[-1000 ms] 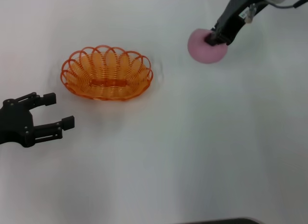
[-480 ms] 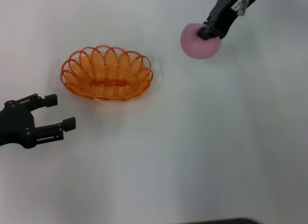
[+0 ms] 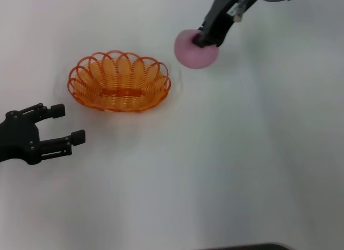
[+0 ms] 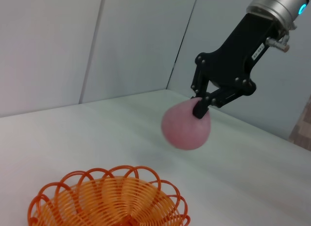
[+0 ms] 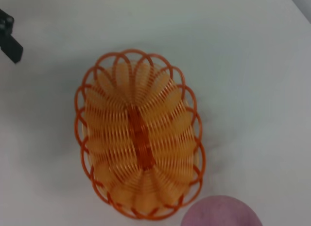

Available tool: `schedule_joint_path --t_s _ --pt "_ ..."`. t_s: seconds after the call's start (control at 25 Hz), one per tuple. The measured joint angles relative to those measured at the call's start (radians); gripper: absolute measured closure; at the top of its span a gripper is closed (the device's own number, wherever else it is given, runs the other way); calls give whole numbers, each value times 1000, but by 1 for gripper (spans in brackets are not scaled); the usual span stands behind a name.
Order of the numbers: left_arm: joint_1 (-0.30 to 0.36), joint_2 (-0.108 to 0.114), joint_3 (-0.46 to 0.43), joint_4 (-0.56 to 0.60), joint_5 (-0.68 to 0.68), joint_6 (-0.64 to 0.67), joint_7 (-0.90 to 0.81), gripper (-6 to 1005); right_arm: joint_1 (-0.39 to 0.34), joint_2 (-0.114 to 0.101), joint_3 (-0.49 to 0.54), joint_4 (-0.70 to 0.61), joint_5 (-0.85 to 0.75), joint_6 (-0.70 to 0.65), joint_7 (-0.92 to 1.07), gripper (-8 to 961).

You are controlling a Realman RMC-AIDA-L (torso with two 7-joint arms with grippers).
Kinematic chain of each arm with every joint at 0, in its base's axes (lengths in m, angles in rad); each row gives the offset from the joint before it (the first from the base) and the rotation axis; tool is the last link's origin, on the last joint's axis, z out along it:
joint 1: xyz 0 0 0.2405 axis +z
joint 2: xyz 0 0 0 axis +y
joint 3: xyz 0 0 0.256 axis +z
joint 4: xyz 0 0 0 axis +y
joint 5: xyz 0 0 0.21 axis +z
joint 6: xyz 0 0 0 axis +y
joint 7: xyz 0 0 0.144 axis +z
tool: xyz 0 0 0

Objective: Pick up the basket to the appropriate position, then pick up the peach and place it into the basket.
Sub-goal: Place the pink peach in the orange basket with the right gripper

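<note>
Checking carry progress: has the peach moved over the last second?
Yes. Held by the right gripper, the peach has travelled leftward in the head view, closing on the basket, which stayed put.

I see the basket in bright orange, its looped wire forming an openwork pattern of arches around a scalloped rim, with fine parallel ribs running across the bowl and a denser, deeper orange strip along the middle of its floor. The peach reads as a plain, even pale pink to me. The right gripper pinching it is black, as is the left gripper. Under everything, the table is a flat, unpatterned white.
</note>
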State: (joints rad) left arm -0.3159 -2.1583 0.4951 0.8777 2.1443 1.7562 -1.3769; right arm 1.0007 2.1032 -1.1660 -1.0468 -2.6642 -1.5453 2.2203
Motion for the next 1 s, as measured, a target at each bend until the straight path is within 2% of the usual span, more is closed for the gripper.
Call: schedule_joint_path --t_s 0.4,1.0 --pt "-2 0 -1 -15 1 0 -1 121 104 0 -60 195 59 152 -15 883" --pt "-6 0 2 -29 3 -7 4 121 214 5 -162 372 166 308 -43 882"
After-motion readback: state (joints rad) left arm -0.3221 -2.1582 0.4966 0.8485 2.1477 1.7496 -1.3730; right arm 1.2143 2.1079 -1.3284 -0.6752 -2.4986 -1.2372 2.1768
